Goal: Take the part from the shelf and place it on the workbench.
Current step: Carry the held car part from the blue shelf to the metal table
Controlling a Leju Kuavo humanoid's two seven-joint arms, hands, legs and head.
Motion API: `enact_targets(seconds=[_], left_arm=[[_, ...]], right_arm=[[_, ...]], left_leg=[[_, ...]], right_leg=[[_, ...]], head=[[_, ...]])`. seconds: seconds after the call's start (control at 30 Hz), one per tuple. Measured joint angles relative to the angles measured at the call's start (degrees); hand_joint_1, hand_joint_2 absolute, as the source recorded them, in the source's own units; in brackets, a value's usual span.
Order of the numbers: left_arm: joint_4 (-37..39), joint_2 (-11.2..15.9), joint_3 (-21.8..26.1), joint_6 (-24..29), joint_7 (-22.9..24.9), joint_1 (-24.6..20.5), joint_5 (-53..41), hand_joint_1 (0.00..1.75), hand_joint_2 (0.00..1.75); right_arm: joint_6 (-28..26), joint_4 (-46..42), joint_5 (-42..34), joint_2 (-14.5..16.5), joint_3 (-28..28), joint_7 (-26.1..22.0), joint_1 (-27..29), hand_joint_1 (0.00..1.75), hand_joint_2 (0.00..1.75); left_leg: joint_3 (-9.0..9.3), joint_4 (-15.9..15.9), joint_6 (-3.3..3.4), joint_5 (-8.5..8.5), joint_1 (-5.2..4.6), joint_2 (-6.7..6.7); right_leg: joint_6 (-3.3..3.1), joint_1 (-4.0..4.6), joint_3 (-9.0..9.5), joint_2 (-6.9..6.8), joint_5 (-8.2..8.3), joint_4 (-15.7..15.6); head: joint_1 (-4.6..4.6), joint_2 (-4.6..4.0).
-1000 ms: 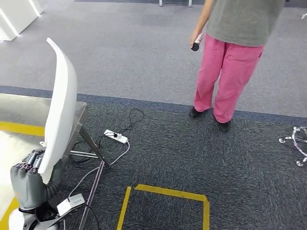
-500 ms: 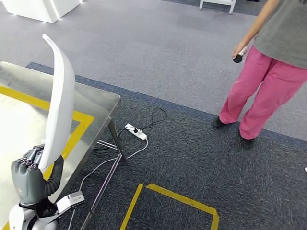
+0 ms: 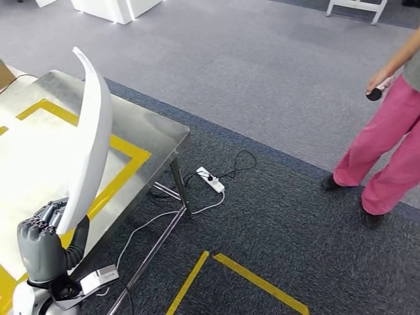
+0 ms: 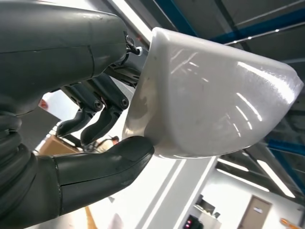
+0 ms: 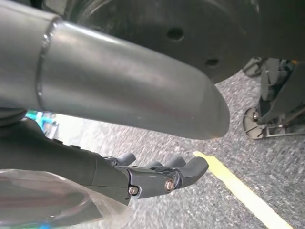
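- The left hand (image 3: 42, 246) grips the white curved part (image 3: 89, 141) by its lower end, thumb and fingers pinching it upright above the bench's (image 3: 148, 134) near edge.
- The right hand (image 5: 158, 176) hangs over the carpet, fingers spread and holding nothing.

No readable text, labels, brands or numbers in any view. The small white tag (image 3: 98, 278) by the left wrist was too blurred to read. The only markings were plain yellow tape lines (image 3: 126, 168) on the table (image 3: 148, 131) and on the floor (image 3: 257, 282), with no lettering on either.
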Motion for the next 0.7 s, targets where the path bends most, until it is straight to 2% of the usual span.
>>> enact_targets(seconds=[0.03,0.07,0.1,0.13,0.17,0.2,0.23,0.27,0.3,0.33,0.37,0.4,0.43,0.47,0.5,0.53,0.57,0.6,0.63,0.7], left_arm=[[0.09,0.01,-0.17,0.00,0.08,0.02,-0.09,1.75,1.75],[0.17,0.05,-0.33,-0.01,0.20,0.04,-0.17,1.75,1.75],[0.22,0.13,-0.45,-0.01,0.39,0.03,-0.28,1.75,1.75],[0.24,0.23,-0.57,-0.01,0.63,-0.01,-0.40,1.75,1.75],[0.25,0.35,-0.75,-0.02,0.91,-0.12,-0.51,1.75,1.75],[0.26,0.46,-0.99,-0.01,1.15,-0.32,-0.58,1.75,1.75],[0.27,0.56,-1.24,-0.01,1.33,-0.51,-0.61,1.75,1.75],[0.29,0.70,-1.48,0.00,1.48,-0.65,-0.63,1.75,1.75],[0.31,0.87,-1.68,0.01,1.64,-0.74,-0.64,1.75,1.75],[0.32,1.03,-1.86,0.01,1.83,-0.76,-0.67,1.75,1.75],[0.34,1.20,-2.03,0.01,2.02,-0.89,-0.69,1.75,1.75],[0.38,1.32,-2.28,0.01,2.22,-1.12,-0.70,1.75,1.75],[0.43,1.40,-2.57,0.01,2.35,-1.38,-0.70,1.75,1.75],[0.50,1.49,-2.83,0.01,2.46,-1.62,-0.70,1.75,1.75],[0.62,1.56,-3.11,0.00,2.59,-1.75,-0.70,1.75,1.75],[0.75,1.67,-3.32,-0.01,2.69,-1.80,-0.70,1.75,1.75],[0.89,1.79,-3.47,-0.01,2.80,-1.84,-0.70,1.75,1.75],[1.02,1.91,-3.63,-0.02,2.91,-1.90,-0.70,1.75,1.75],[1.12,2.03,-3.81,-0.02,3.01,-2.04,-0.69,1.75,1.75],[1.36,2.25,-4.25,-0.02,3.14,-2.58,-0.68,1.75,1.75]], right_arm=[[0.01,0.00,0.08,0.00,0.00,0.19,0.04,0.00,0.00],[0.01,0.00,0.17,0.00,0.00,0.32,0.04,0.00,0.00],[0.01,0.00,0.26,0.00,0.00,0.40,0.02,0.00,0.00],[0.01,0.00,0.34,0.01,0.00,0.45,-0.02,0.00,0.00],[0.02,0.00,0.43,0.01,0.00,0.38,-0.06,0.00,0.00],[0.04,0.00,0.55,0.02,0.00,0.28,-0.08,0.00,0.00],[0.07,0.01,0.68,0.02,0.01,0.17,-0.10,0.00,0.00],[0.09,0.02,0.87,0.02,0.01,0.08,-0.15,0.00,0.00],[0.10,0.03,1.04,0.02,0.02,0.04,-0.23,0.00,0.00],[0.11,0.04,1.19,0.02,0.04,0.05,-0.34,0.00,0.00],[0.10,0.04,1.30,0.02,0.05,0.08,-0.43,0.00,0.00],[0.10,0.05,1.36,0.02,0.07,0.09,-0.47,0.00,0.00],[0.09,0.07,1.37,0.02,0.08,0.14,-0.47,0.00,0.00],[0.09,0.08,1.37,0.02,0.09,0.19,-0.41,0.00,0.00],[0.09,0.09,1.35,0.02,0.09,0.23,-0.31,0.00,0.00],[0.09,0.09,1.34,0.02,0.09,0.27,-0.21,0.00,0.00],[0.09,0.09,1.34,0.02,0.09,0.28,-0.11,0.00,0.00],[0.09,0.09,1.34,0.02,0.09,0.28,-0.06,0.00,0.00],[0.09,0.09,1.35,0.02,0.09,0.28,-0.06,0.00,0.00],[0.08,0.11,1.34,0.02,0.10,0.26,-0.10,0.00,0.00]], left_leg=[[-0.84,1.87,0.01,-0.31,0.02,0.22],[-0.56,1.42,0.10,0.53,0.01,0.34],[0.91,-1.37,0.32,2.33,-0.05,0.65],[3.05,-5.50,0.70,4.39,-0.21,1.50],[5.13,-9.42,1.08,5.75,-0.54,2.76],[6.65,-12.40,1.45,6.51,-0.86,3.83],[7.32,-13.88,1.72,6.55,-1.15,4.51],[7.39,-14.19,1.85,6.24,-1.37,4.45],[7.39,-14.53,2.04,6.33,-1.35,3.77],[7.55,-14.90,2.23,6.49,-1.23,3.11],[7.78,-15.28,2.49,6.68,-1.03,2.47],[7.99,-15.66,2.74,6.87,-0.79,1.84],[8.10,-15.81,2.90,6.98,-0.62,1.26],[8.07,-15.82,3.02,6.99,-0.56,0.62],[8.04,-15.81,3.07,6.96,-0.56,-0.09],[8.06,-15.79,3.10,6.94,-0.58,-0.86],[8.09,-15.75,3.10,6.90,-0.57,-1.65],[8.14,-15.69,3.07,6.87,-0.54,-2.44],[8.16,-15.55,2.94,6.79,-0.48,-3.23],[7.86,-14.98,2.43,6.51,-0.37,-4.63]], right_leg=[[-0.06,0.10,0.06,-0.85,-0.11,0.00],[-0.07,0.17,0.17,-1.63,-0.22,0.01],[-0.05,0.25,0.38,-2.37,-0.36,0.01],[-0.01,0.33,0.64,-3.03,-0.54,0.00],[0.11,0.49,0.88,-3.67,-0.73,0.00],[0.31,0.63,1.04,-4.26,-0.92,0.01],[0.56,0.74,1.14,-4.86,-1.08,-0.01],[0.86,0.82,1.23,-5.51,-1.19,-0.09],[1.19,0.83,1.45,-6.16,-1.30,-0.23],[1.53,0.79,1.60,-6.04,-1.57,-0.19],[1.80,0.74,1.42,-5.04,-2.17,0.48],[2.01,0.69,0.61,-3.48,-3.25,2.27],[2.12,0.60,-0.95,-1.61,-4.75,5.27],[2.17,0.56,-3.04,-0.33,-6.40,9.18],[2.24,0.54,-5.20,0.28,-7.60,12.91],[2.30,0.53,-6.79,0.51,-7.87,15.27],[2.33,0.53,-7.47,0.59,-7.05,15.64],[2.35,0.50,-7.12,0.67,-5.28,13.94],[2.36,0.41,-5.84,1.12,-2.84,10.41],[2.26,0.02,-2.90,3.85,0.00,3.65]], head=[[-0.01,0.00],[-0.01,0.00],[-0.02,0.00],[-0.02,0.00],[-0.01,0.00],[-0.02,0.00],[-0.01,0.00],[-0.03,0.00],[-0.05,0.00],[-0.02,0.00],[-0.01,0.00],[0.09,0.00],[0.23,0.00],[0.34,0.00],[0.45,0.00],[0.49,0.00],[0.50,0.00],[0.51,0.00],[0.50,0.00],[0.45,0.00]])
